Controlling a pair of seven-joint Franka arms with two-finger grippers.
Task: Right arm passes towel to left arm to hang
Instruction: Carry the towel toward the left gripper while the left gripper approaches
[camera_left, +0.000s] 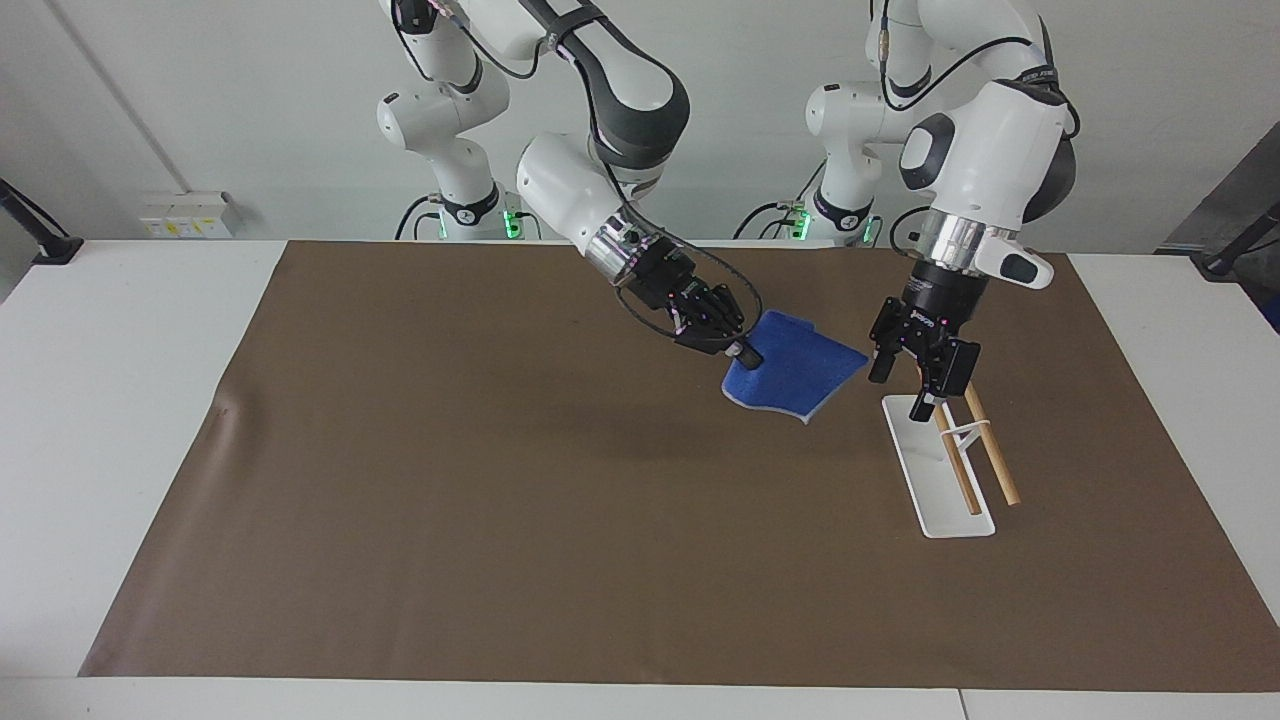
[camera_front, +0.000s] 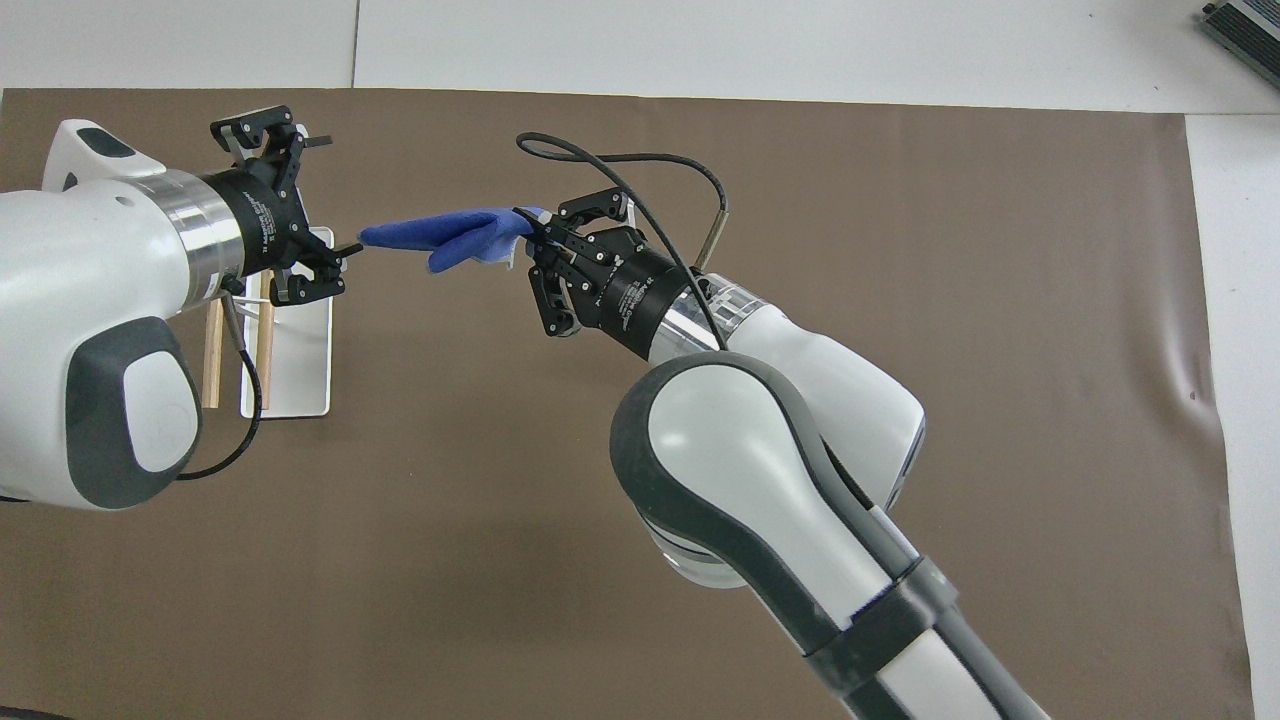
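Note:
The blue towel (camera_left: 797, 368) hangs in the air over the brown mat, pinched at one corner by my right gripper (camera_left: 745, 357), which is shut on it. From above, the towel (camera_front: 440, 240) stretches from the right gripper (camera_front: 527, 226) toward the left arm's end of the table. My left gripper (camera_left: 900, 390) is open and hovers over the rack. Its fingers (camera_front: 345, 251) sit right at the towel's free edge, and I cannot tell whether they touch it.
A white rack base (camera_left: 940, 480) with two wooden rods (camera_left: 992, 452) stands on the brown mat (camera_left: 500, 500) toward the left arm's end, below the left gripper. A loose black cable (camera_front: 620, 165) loops above the right wrist.

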